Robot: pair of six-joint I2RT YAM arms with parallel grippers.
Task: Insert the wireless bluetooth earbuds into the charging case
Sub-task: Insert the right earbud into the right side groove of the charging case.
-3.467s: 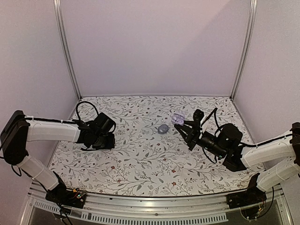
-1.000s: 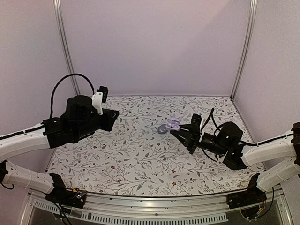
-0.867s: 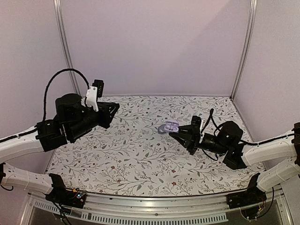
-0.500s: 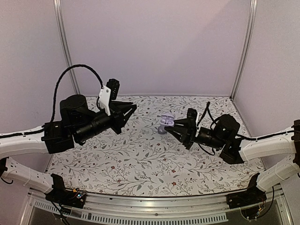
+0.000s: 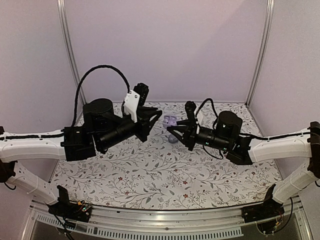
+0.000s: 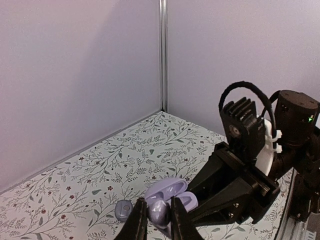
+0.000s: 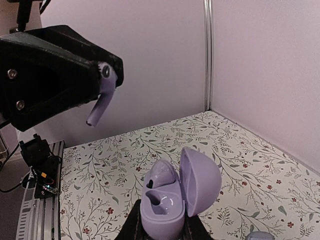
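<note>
Case (image 7: 172,192) was clamped lid-open in right gripper (image 7: 163,227); left gripper (image 6: 158,224) pinched earbud (image 7: 101,97), held opposite so its stem could enter the socket.

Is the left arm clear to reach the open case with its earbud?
Probably yes: the right claw holds the charging case open, with nothing between it and the earbud in the left claw.

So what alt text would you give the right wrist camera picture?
An open lavender charging case stands upright, clamped by the right gripper at the bottom edge, above a flowered cloth. At upper left the left gripper holds an earbud, stem pointing down.
</note>
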